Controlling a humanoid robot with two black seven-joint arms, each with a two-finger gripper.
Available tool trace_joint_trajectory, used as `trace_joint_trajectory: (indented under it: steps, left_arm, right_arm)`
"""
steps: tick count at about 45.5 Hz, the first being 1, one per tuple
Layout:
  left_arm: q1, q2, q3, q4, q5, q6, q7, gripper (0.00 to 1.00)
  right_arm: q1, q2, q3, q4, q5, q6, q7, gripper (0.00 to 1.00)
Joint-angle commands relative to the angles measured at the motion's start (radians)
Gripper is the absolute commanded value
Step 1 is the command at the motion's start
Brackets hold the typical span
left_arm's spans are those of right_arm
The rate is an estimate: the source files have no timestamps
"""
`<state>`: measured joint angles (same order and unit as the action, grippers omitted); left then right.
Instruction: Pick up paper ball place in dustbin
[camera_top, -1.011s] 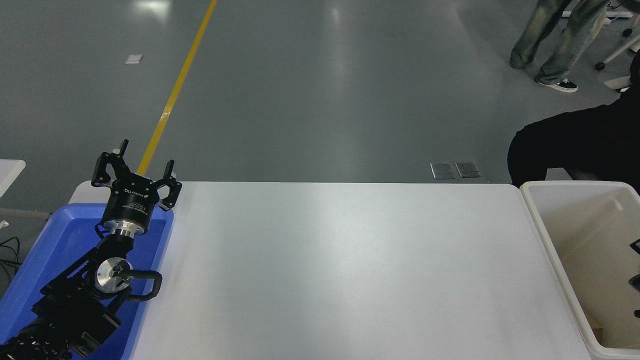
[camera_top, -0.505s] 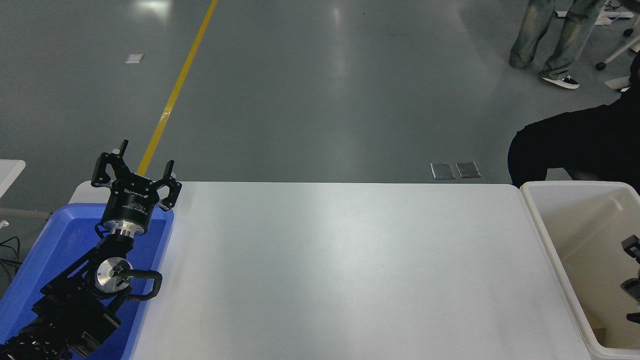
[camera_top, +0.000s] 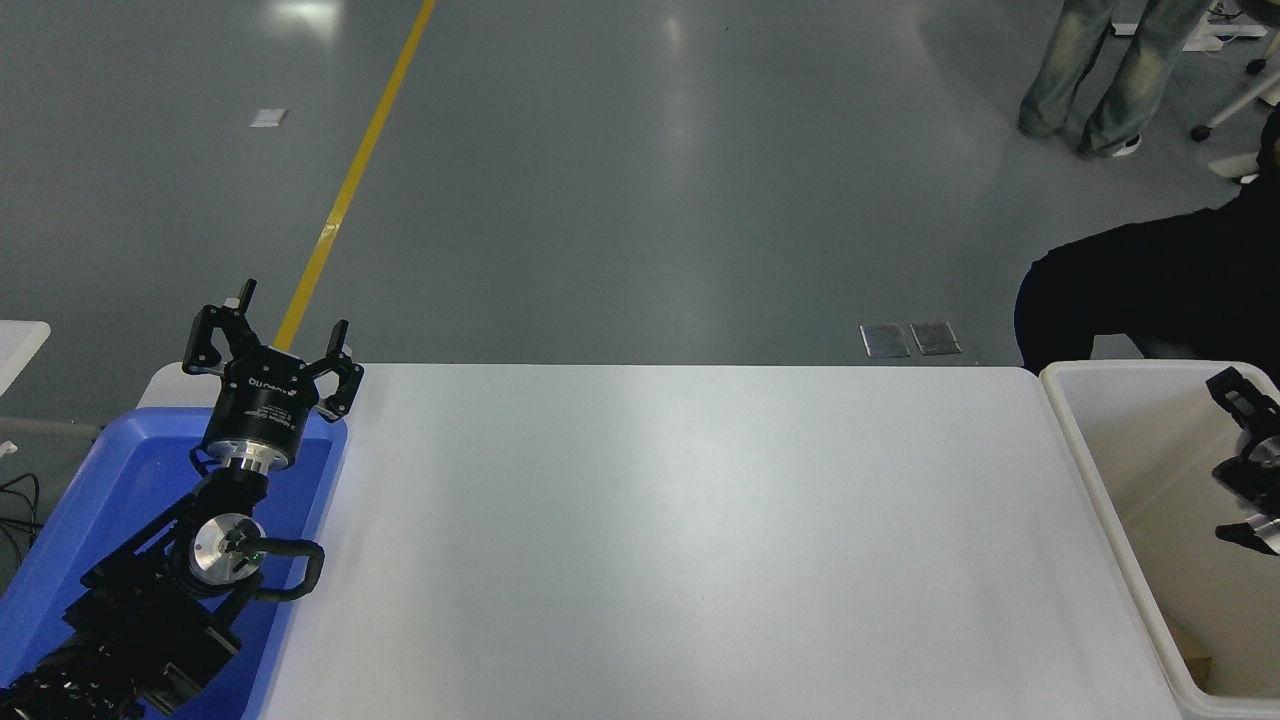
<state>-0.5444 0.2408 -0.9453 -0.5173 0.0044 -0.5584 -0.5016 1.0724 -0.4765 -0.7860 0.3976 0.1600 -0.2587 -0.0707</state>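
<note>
At the right edge of the head view, the right gripper is seen over the interior of the dustbin; only part of it is in frame, so whether its fingers are apart or together cannot be told. The paper ball cannot be made out; a small tan scrap is noted low in the bin, too small to identify. The left gripper is parked at lower left above the blue tray, fingers spread apart, holding nothing. The white table is seen between tray and bin. A dark-clothed person is noted beyond the bin.
</note>
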Motion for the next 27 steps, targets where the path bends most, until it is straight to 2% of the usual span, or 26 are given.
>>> trace_joint_trajectory:
  steps: [1,14,27]
  left_arm:
    - [0.000,0.000,0.000,0.000,0.000,0.000,0.000,0.98]
    - [0.000,0.000,0.000,0.000,0.000,0.000,0.000,0.98]
    - [0.000,0.000,0.000,0.000,0.000,0.000,0.000,0.98]
  right_arm:
    - [0.283,0.016,-0.142,0.205,-0.007,0.010,0.000,1.00]
    - [0.586,0.076,-0.314,0.558,-0.005,0.130,0.000,1.00]
    - [0.955,0.076,-0.433,0.875,-0.007,0.441,0.000,1.00]
